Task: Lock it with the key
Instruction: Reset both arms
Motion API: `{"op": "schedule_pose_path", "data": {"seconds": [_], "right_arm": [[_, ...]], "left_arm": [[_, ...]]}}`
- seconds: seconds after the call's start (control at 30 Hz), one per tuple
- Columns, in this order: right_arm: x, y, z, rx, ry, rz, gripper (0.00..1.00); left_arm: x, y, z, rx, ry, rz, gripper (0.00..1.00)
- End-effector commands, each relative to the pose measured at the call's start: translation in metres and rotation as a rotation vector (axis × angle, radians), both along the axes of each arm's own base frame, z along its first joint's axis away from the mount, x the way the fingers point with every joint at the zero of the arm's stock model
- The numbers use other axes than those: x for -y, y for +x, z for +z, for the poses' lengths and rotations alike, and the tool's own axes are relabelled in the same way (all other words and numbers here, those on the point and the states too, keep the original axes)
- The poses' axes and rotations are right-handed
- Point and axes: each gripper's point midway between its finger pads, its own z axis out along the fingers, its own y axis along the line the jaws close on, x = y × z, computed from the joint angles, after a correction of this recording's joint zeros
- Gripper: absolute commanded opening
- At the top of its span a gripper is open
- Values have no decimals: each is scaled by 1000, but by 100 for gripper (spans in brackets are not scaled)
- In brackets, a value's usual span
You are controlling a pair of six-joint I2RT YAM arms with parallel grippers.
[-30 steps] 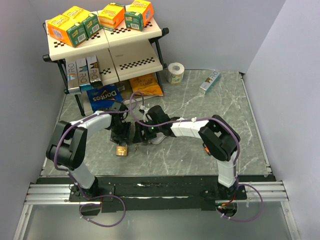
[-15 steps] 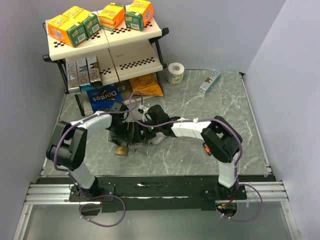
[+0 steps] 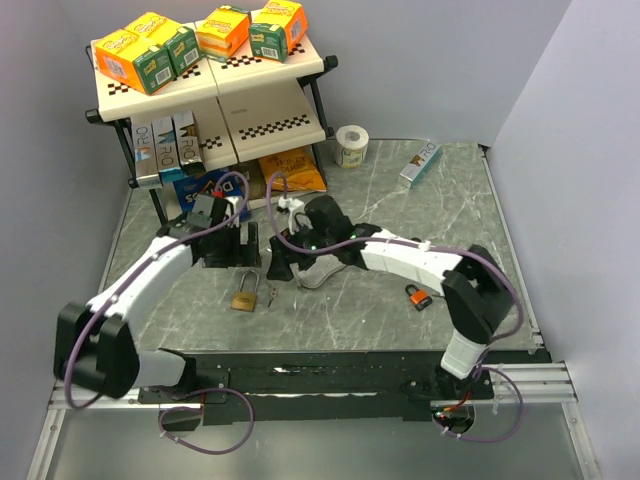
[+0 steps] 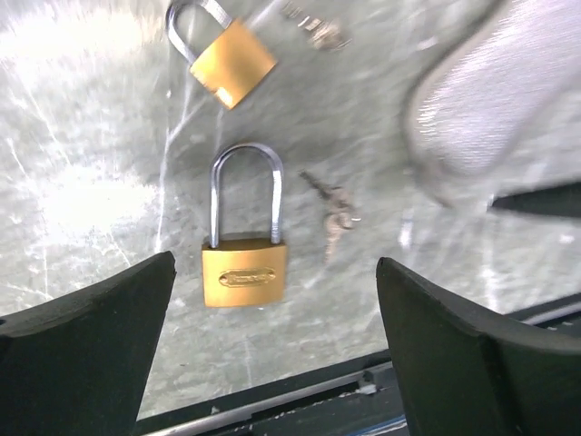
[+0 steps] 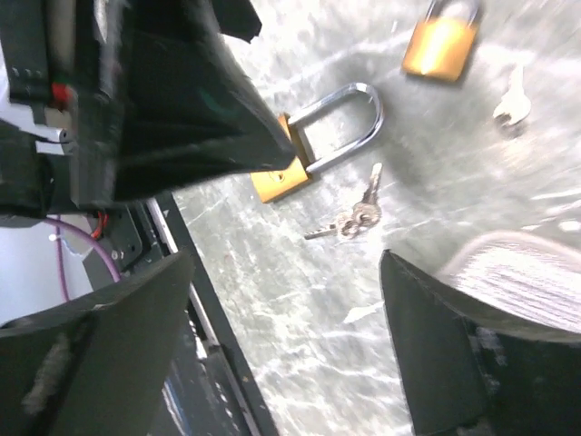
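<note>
The brass padlock (image 4: pixel 243 268) lies flat on the marbled surface (image 3: pixel 400 200). In the left wrist view it sits low and centre, shackle pointing toward the top of the frame. Both shackle legs appear to meet the body, though I cannot tell whether it is latched. The small bunch of keys (image 4: pixel 334 213) lies loose just to the right of the shackle, near the padlock but not touching it. No key is in the keyhole.

In the overhead view the padlock (image 3: pixel 245 298) sits left of centre, toward the lower part of the frame, just below the two arm tips.

The left end effector (image 4: pixel 275 272) is spread wide and holds nothing, and the padlock shows between its fingers, lower down on the surface. The right end effector (image 5: pixel 286 263) is likewise wide apart and empty, with the keys (image 5: pixel 354 216) between its fingers in its own view.

Judging by this, the work on the padlock is over, with nothing grasped. The next move likely calls for one end effector to draw back, leaving the keys on the surface. The other would draw back too, leaving the padlock where it lies.
</note>
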Motion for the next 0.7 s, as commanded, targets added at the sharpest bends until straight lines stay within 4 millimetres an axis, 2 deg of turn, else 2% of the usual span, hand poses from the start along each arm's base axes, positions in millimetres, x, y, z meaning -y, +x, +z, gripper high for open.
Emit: {"op": "schedule_pose_path", "data": {"seconds": [0.0, 0.07, 0.1, 0.13, 0.17, 0.2, 0.23, 0.27, 0.3, 0.33, 0.4, 0.43, 0.47, 0.5, 0.53, 0.57, 0.6, 0.63, 0.67], "right_arm": [[23, 20, 62, 207, 55, 20, 96], [36, 28, 74, 230, 51, 6, 99], [49, 40, 90, 257, 66, -29, 99], [57, 44, 96, 262, 66, -42, 99], [67, 51, 103, 273, 67, -68, 100], [85, 63, 118, 306, 79, -115, 100], [96, 69, 124, 321, 80, -146, 100], [107, 73, 128, 325, 75, -172, 100], [118, 74, 142, 353, 86, -196, 100], [137, 84, 147, 360, 79, -250, 100], [162, 85, 158, 378, 76, -305, 100], [181, 92, 162, 385, 69, -361, 100], [195, 92, 156, 364, 46, -399, 100], [206, 88, 163, 380, 50, -430, 100], [217, 87, 162, 379, 45, -456, 100], [237, 88, 152, 356, 28, -509, 100], [247, 81, 156, 370, 31, -527, 100], [256, 78, 152, 369, 23, -552, 100], [269, 77, 148, 376, 8, -579, 100]], "left_arm": [[13, 2, 51, 162, -132, -26, 96], [17, 6, 76, 251, -167, -54, 96], [19, 9, 86, 286, -178, -63, 96], [22, 17, 106, 347, -193, -76, 96], [24, 19, 116, 373, -207, -89, 96], [25, 23, 124, 398, -209, -88, 96], [26, 29, 139, 426, -225, -64, 96], [27, 34, 140, 419, -227, -55, 96], [30, 36, 143, 418, -235, -60, 96], [32, 42, 155, 441, -236, -74, 96], [36, 51, 155, 422, -228, -90, 96], [37, 58, 167, 451, -229, -92, 96], [39, 65, 168, 449, -228, -85, 96], [41, 69, 174, 467, -237, -82, 96], [41, 73, 174, 476, -234, -73, 96], [45, 76, 173, 484, -232, -79, 96], [48, 78, 171, 491, -227, -81, 96], [48, 80, 168, 498, -206, -84, 96], [57, 80, 159, 484, -192, -111, 96]]}}
